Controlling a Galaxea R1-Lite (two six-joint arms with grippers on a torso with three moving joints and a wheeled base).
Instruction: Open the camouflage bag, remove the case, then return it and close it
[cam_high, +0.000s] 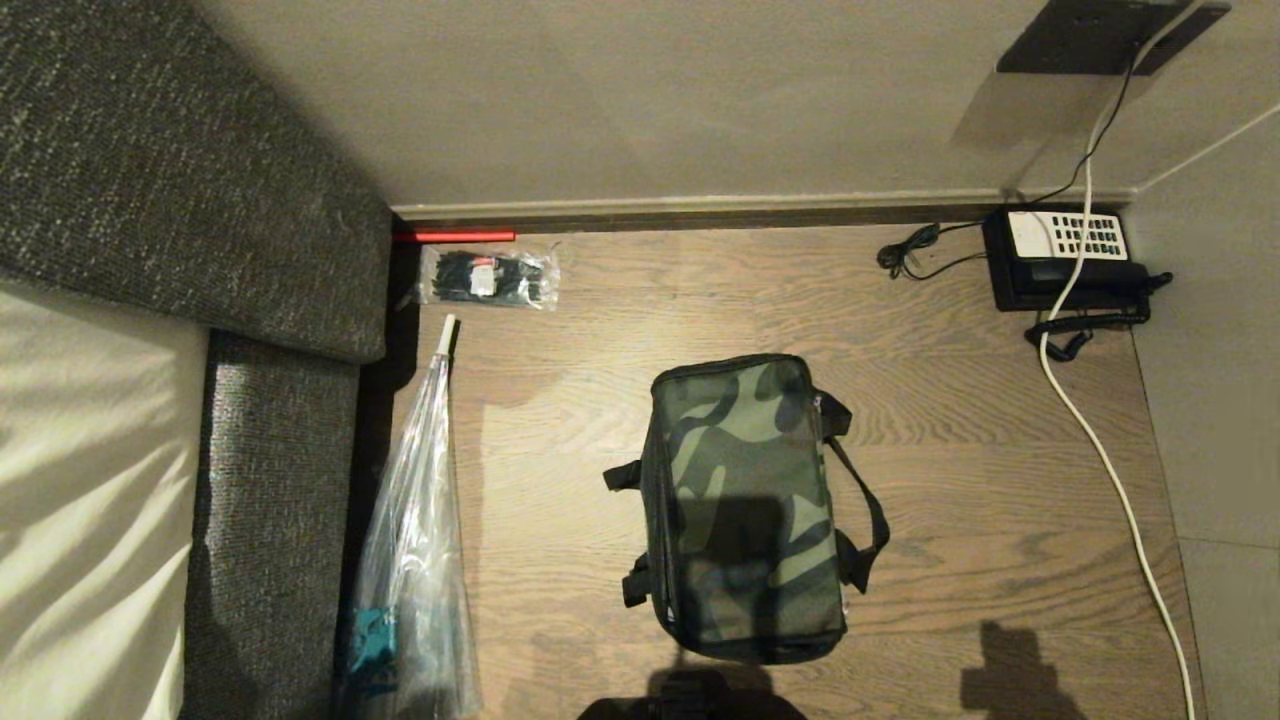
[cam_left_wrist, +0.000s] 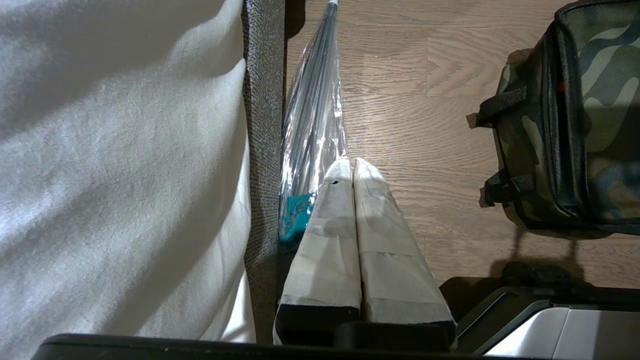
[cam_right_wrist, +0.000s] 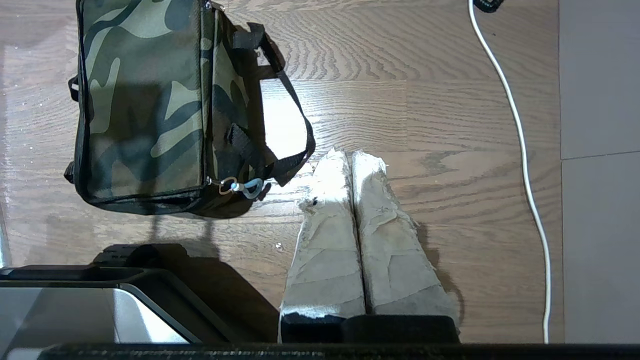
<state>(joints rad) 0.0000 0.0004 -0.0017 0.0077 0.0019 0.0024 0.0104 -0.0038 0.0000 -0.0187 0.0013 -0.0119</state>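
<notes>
Camouflage bag zipped (floor); both claws closed.

Wood floor, grey sofa, perhaps

My head camera looks steeply down on the wooden floor, the camouflage bag mid-frame. My left wrist camera sits lower, looking along my left end effector — bag at its edge. My right wrist camera looks past my right end effector — the same bag is seen nearer.
</notes>
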